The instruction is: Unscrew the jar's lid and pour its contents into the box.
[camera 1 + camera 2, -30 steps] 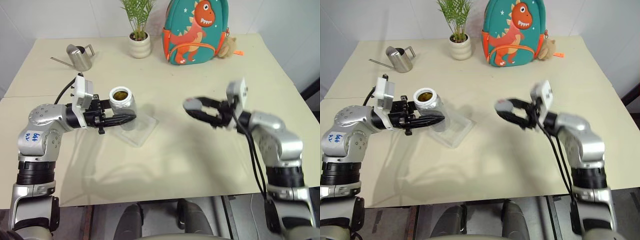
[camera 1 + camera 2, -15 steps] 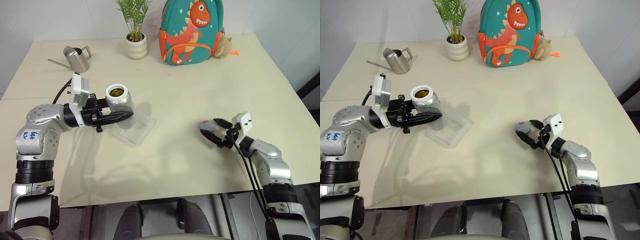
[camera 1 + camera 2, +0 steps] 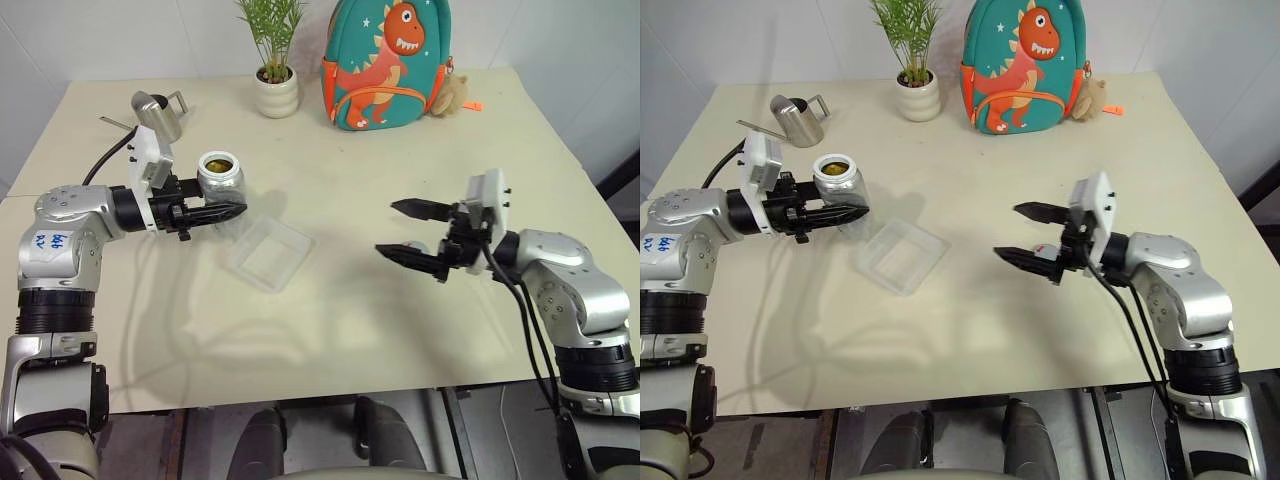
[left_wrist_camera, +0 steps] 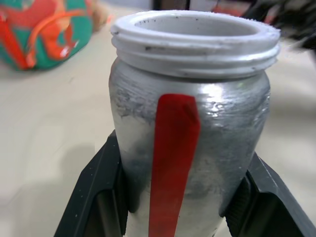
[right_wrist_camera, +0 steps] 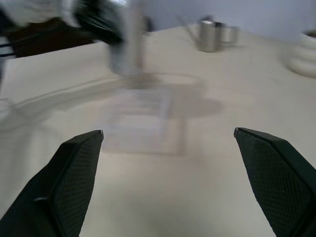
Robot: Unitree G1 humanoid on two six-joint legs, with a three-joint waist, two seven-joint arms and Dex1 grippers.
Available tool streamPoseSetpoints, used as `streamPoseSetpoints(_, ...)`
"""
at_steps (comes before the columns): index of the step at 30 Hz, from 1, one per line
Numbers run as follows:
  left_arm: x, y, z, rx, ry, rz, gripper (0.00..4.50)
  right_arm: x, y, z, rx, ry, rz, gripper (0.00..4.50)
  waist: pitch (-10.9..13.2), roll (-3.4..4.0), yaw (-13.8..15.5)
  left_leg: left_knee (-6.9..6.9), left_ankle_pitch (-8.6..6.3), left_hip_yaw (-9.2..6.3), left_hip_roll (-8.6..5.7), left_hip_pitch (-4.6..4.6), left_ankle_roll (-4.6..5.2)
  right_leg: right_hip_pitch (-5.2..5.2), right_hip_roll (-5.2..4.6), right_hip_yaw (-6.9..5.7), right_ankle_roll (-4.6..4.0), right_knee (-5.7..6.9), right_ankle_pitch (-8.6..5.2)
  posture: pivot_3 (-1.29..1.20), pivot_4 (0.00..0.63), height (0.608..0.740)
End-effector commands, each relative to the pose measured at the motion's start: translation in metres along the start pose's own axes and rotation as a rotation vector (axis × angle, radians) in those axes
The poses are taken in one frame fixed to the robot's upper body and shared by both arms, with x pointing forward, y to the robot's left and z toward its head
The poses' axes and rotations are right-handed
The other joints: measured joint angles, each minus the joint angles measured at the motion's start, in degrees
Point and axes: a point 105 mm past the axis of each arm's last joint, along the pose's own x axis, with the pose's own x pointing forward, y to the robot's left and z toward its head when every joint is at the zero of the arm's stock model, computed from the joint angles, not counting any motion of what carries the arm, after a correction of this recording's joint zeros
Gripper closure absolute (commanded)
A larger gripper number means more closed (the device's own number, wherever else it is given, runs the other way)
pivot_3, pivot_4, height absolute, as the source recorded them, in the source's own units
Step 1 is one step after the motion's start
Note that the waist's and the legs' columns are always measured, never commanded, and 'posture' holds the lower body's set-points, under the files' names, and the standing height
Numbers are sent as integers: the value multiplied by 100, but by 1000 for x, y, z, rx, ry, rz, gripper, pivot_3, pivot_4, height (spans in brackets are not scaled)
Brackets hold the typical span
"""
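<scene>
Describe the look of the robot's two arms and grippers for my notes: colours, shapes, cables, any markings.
Both arms have rounded silver-grey shells with black ribbed joint bands. The left gripper and right gripper each have two black tapered fingers, textured on the inner pads, and a white boxy camera module at the wrist. Black cables run along both arms. The left arm bears a white sticker with blue handwriting.

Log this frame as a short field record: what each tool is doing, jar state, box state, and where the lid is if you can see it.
left tool: shut on the small silvery jar with red label strip, held upright off the table
jar: lid off, brown contents inside
right tool: open, empty
clear square plastic box: on the table, looks empty
lid: a small reddish thing behind the right tool, cannot tell
</scene>
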Motion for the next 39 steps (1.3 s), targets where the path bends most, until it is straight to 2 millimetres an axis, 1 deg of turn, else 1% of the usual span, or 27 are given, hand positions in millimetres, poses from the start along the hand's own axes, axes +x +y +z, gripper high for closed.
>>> streamPoseSetpoints(1, -5, 13, 10, 100, 18, 57, 2549, 8, 6, 13, -47, -23, 10, 31, 0, 0, 2, -2, -1, 0, 0, 0, 1, 0, 0, 0, 0, -2, 0, 0, 150, 740)
streamPoseSetpoints(5, 3, 16, 13, 217, 22, 113, 2549, 9, 12, 8, -41, -7, 29, 31, 0, 0, 32, -1, -4, 1, 0, -10, 1, -2, -1, -2, 2, -11, -1, 0, 150, 740)
streamPoseSetpoints(9, 10, 15, 25, 478, -11, 205, 2549, 5, 9, 6, -39, 0, 10, 31, 0, -1, 35, 10, -7, 3, 0, -15, -2, -2, -2, -3, 7, -13, 1, 0, 150, 740)
streamPoseSetpoints(11, 13, 19, 28, 705, 26, 282, 2549, 5, 7, 7, -38, -4, 3, 31, 0, -1, 37, 12, -7, 3, 0, -13, -1, -1, -1, -3, 7, -9, 2, 0, 150, 740)
streamPoseSetpoints(14, 21, 16, 32, 917, 2, 337, 2549, 6, 6, 6, -36, -6, 1, 31, 0, 0, 17, 12, -10, 4, 0, -6, 3, 0, -1, -1, 6, -5, 2, 0, 150, 740)
streamPoseSetpoints(16, 27, 10, 32, 1167, 27, 350, 2549, 7, 6, 6, -36, -6, 2, 31, 0, 0, 16, 12, -10, 4, 0, -6, 3, 0, -1, -1, 6, -3, 3, 0, 150, 740)
streamPoseSetpoints(18, 30, 9, 33, 1402, 46, 380, 2549, 8, 5, 6, -36, -9, 1, 31, 0, -1, 20, 13, -9, 4, 0, -6, 3, 0, -1, -1, 7, -3, 4, 0, 150, 740)
streamPoseSetpoints(20, 32, 17, 39, 1561, 48, 470, 2549, 10, 4, 7, -33, -16, -2, 31, 0, -1, 37, 13, -9, 5, 0, -7, 3, -1, -1, -1, 10, -6, 6, 0, 150, 740)
streamPoseSetpoints(23, 36, 19, 43, 1800, 9, 523, 2549, 11, 4, 8, -30, -22, -2, 31, 0, 0, 74, 12, -10, 6, 0, -9, 4, -1, -1, -1, 13, -5, 7, 0, 150, 740)
streamPoseSetpoints(25, 43, 17, 47, 2056, -34, 561, 2549, 13, 5, 8, -27, -28, -1, 31, -1, -1, 112, 10, -12, 8, 0, -9, 5, -1, -1, 1, 14, -7, 7, 0, 150, 740)
streamPoseSetpoints(29, 51, 16, 46, 2345, -117, 563, 2549, 15, 6, 9, -20, -41, -9, 31, -1, -1, 152, 4, -13, 10, -2, -10, 7, -5, -1, 3, 16, -9, 6, 0, 150, 740)
streamPoseSetpoints(31, 54, 15, 46, 2437, -160, 548, 2549, 16, 6, 9, -16, -47, -16, 31, -1, -2, 152, 3, -13, 10, -2, -14, 7, -11, -1, 3, 16, -7, 6, 0, 150, 740)
streamPoseSetpoints(36, 57, 16, 41, 2563, -220, 497, 2549, 17, 7, 8, -4, -66, -29, 31, -1, -2, 150, 1, -13, 10, -2, -20, 7, -19, -1, 2, 16, -7, 6, 0, 150, 740)
streamPoseSetpoints(39, 61, 8, 48, 2633, -319, 514, 2549, 18, 7, 8, 7, -79, -41, 31, 0, -2, 143, 1, -13, 13, -2, -20, 6, -20, -1, 3, 16, -7, 5, 0, 150, 740)
